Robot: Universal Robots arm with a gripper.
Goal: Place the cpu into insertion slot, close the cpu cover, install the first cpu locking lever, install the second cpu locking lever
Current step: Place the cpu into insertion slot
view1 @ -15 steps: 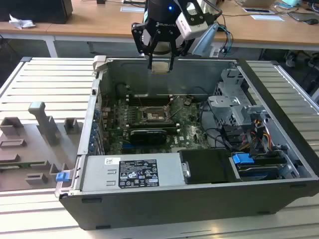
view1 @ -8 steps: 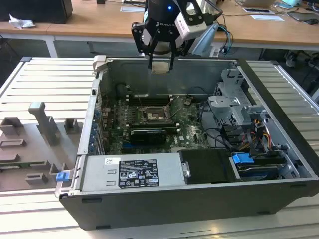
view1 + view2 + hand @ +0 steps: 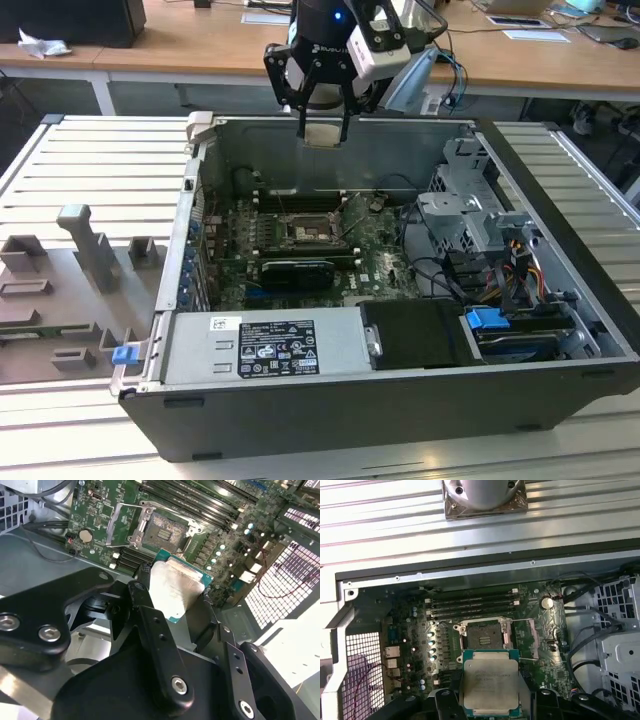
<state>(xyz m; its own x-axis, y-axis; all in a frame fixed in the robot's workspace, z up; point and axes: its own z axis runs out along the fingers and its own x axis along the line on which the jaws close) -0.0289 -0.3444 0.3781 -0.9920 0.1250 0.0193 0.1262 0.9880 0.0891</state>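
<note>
The gripper [image 3: 322, 134] is closed on two opposite edges of the cpu [image 3: 490, 682], well clear of the insertion slot [image 3: 483, 636]; the chip is probably light, rigid and fragile underneath.

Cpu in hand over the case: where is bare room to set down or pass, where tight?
Bare slatted table on the exterior view's left, bordered by the case and grey fixtures, and on its right beyond the case. Inside, the insertion slot is uncovered; cables and drive cage crowd it on that view's right. The hand holds the cpu above.
</note>
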